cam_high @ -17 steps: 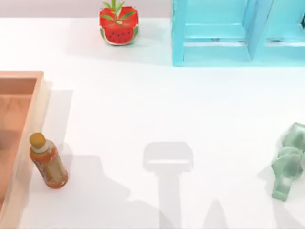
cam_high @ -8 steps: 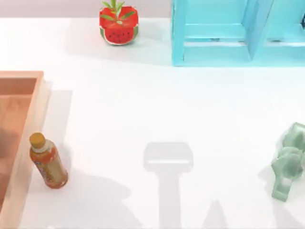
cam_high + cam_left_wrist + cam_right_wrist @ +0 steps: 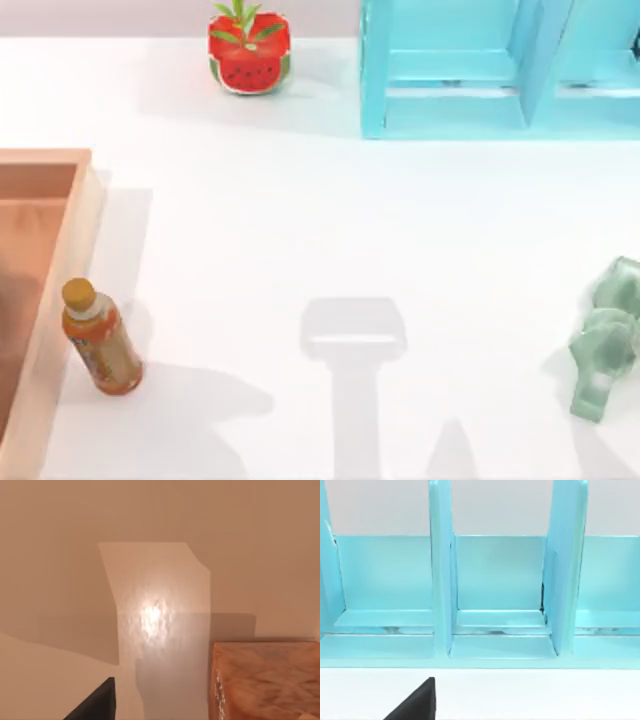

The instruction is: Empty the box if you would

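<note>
A shallow box of orange-tan wood with thick pale rims sits at the tabletop's left edge — an orange bottle stands just outside it. Jaws' state: cannot tell.

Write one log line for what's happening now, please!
box: left edge | bottle: upright, outside box beside rim | grippers: state unseen

Wooden box, shallow orange-tan tray w/ pale thick rims, flat at table's left edge
</note>
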